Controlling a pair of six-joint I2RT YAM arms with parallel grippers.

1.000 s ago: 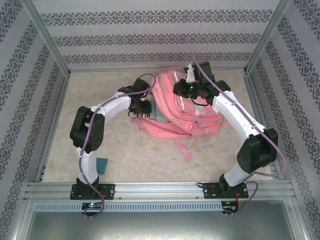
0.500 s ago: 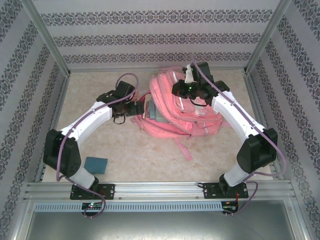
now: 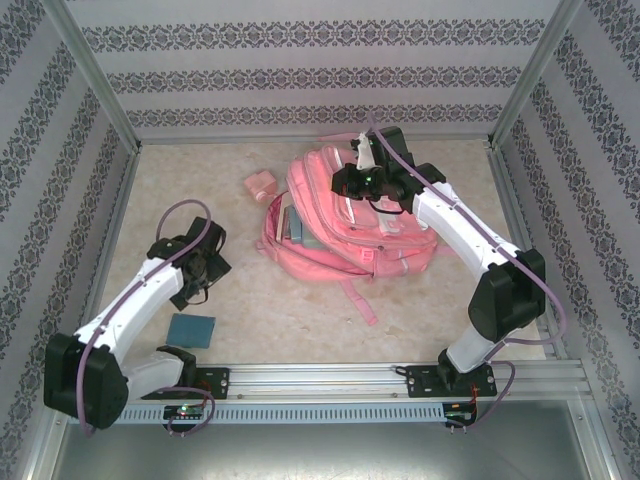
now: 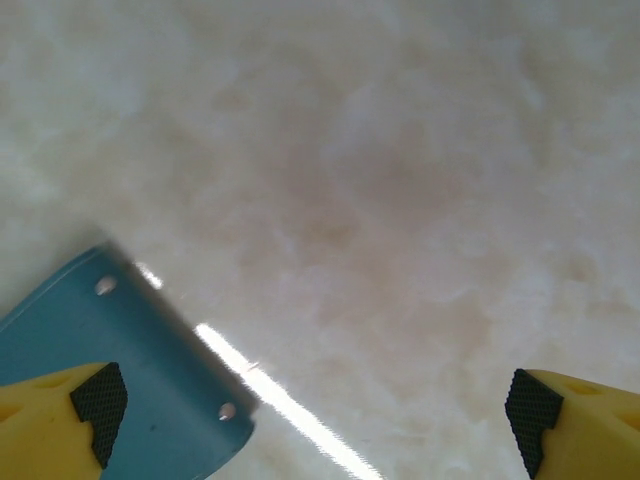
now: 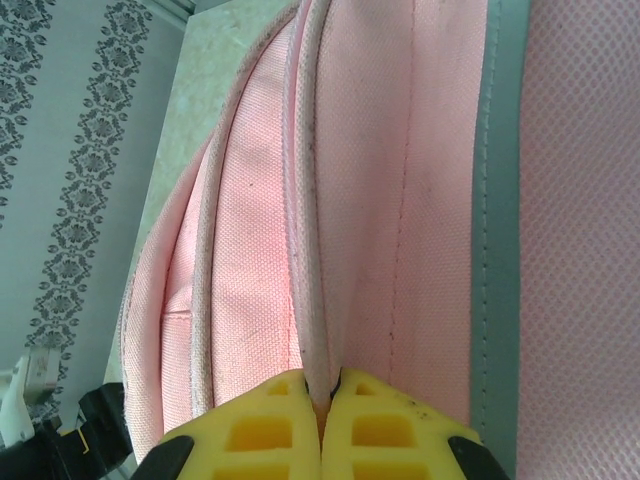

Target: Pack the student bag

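On the beige marbled worktop (image 3: 420,310), the large pink fabric backpack (image 3: 340,235) is lying toward the far middle. I'm clamping its seam fold in the right pincer (image 5: 322,385). My left pincer (image 4: 315,400) is hovering, fingers apart, beside a flat teal rectangular plate (image 4: 150,350).

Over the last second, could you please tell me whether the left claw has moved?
Yes. The left claw has pulled back from the student bag toward the near side and is now close to the teal pad, which stayed put.

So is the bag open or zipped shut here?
Open: the right fingers pinch the bag's raised edge, and a grey item shows inside the gap on its left side.
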